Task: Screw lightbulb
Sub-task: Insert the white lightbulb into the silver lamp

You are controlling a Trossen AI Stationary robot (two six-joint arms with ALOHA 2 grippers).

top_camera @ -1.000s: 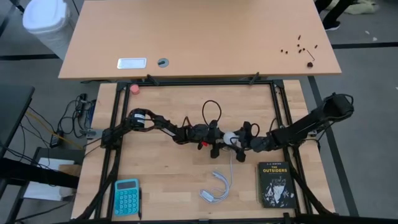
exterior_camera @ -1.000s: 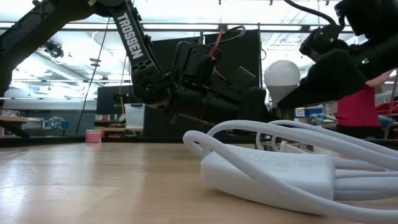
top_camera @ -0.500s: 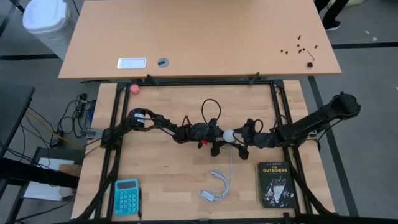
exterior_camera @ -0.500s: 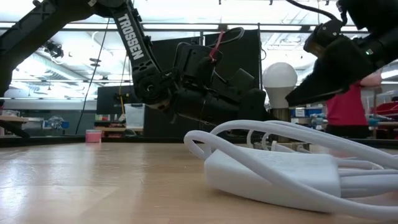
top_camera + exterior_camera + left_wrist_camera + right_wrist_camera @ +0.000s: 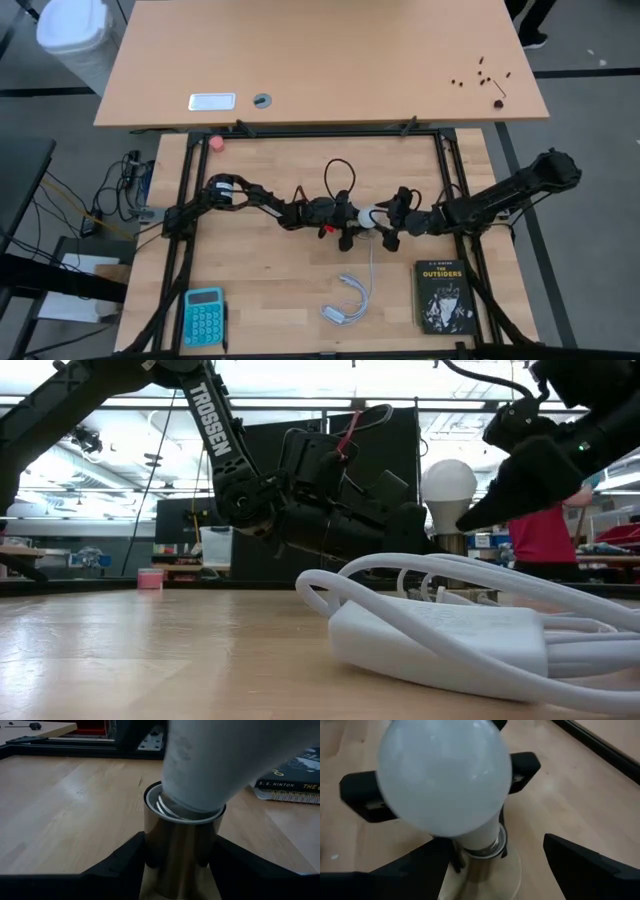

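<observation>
Nearest the front edge of the surface (image 5: 260,290) lies a coiled white cable with its adapter (image 5: 440,640), with a teal calculator (image 5: 203,315) off to one side of it and a paperback book (image 5: 443,296) off to the other. Just beyond the cable the two arms meet. The left gripper (image 5: 182,865) has its fingers clamped on the metal socket (image 5: 181,847), holding it upright on the wood. The lightbulb (image 5: 445,785) stands in that socket, its screw base partly seated and the globe leaning a little. The right gripper (image 5: 500,865) sits beside the bulb with its fingers spread wide, touching nothing. This looks like a pause between turns of the screwing step. Next, I'd say, the right fingers must close on the globe and twist while the left keeps the socket steady.
</observation>
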